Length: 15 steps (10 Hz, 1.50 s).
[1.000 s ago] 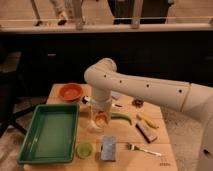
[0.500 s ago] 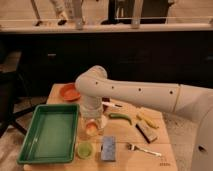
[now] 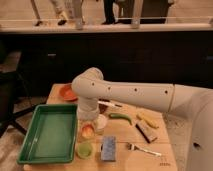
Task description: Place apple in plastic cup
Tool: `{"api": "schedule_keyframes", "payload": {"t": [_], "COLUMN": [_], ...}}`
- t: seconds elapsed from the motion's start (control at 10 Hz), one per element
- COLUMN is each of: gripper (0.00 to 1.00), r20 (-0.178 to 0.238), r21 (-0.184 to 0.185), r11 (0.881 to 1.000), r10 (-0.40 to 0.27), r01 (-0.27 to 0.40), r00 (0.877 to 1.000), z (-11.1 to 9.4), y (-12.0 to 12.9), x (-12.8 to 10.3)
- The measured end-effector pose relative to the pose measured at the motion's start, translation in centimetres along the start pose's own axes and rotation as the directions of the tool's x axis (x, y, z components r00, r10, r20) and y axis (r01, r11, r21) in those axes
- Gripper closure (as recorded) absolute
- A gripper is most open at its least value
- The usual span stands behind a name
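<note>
Evidently the task is unfinished: the gripper (image 3: 88, 129) hangs low over the table (image 3: 150, 160) with its jaws closed on the apple (image 3: 87, 131), just far of the empty plastic cup (image 3: 84, 149). Against the earlier frames, arm and apple have come nearer, toward that cup.

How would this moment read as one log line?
gripper: shut on red-orange round apple | above table, beside white cup | light green translucent plastic cup: empty, nearer
</note>
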State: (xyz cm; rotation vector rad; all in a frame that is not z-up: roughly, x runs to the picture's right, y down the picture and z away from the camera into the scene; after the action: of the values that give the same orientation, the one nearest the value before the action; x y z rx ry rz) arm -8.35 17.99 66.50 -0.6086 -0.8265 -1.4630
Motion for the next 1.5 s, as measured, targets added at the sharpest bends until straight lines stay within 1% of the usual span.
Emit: {"api": "schedule_keyframes", "payload": {"t": [0.2, 0.3, 0.4, 0.5, 0.7, 1.1, 1.3, 1.5], "gripper": [0.78, 0.78, 0.78, 0.78, 0.78, 0.78, 0.78, 0.78], "r20": [0.004, 0.016, 0.062, 0.108, 0.131, 0.141, 0.140, 0.150], "r21": [0.000, 0.002, -0.002, 0.000, -0.007, -0.016, -0.008, -0.002], "r11": [1.000, 1.000, 1.000, 0.999, 0.999, 0.999, 1.000, 1.000], "r10": [0.000, 0.008, 0.030, 0.039, 0.052, 0.040, 0.025, 0.011], "r01": [0.000, -0.008, -0.030, -0.039, -0.051, -0.038, -0.024, -0.011], "r00": [1.000, 1.000, 0.998, 0.993, 0.990, 0.989, 0.990, 0.989], "z": [0.0, 0.1, 0.6, 1.3, 1.8, 2.8, 3.6, 4.6], "y": [0.0, 0.1, 0.5, 0.1, 0.1, -1.3, -2.2, -2.8], "x": [0.0, 0.0, 0.0, -0.3, -0.9, -2.3, -2.7, -3.0]}}
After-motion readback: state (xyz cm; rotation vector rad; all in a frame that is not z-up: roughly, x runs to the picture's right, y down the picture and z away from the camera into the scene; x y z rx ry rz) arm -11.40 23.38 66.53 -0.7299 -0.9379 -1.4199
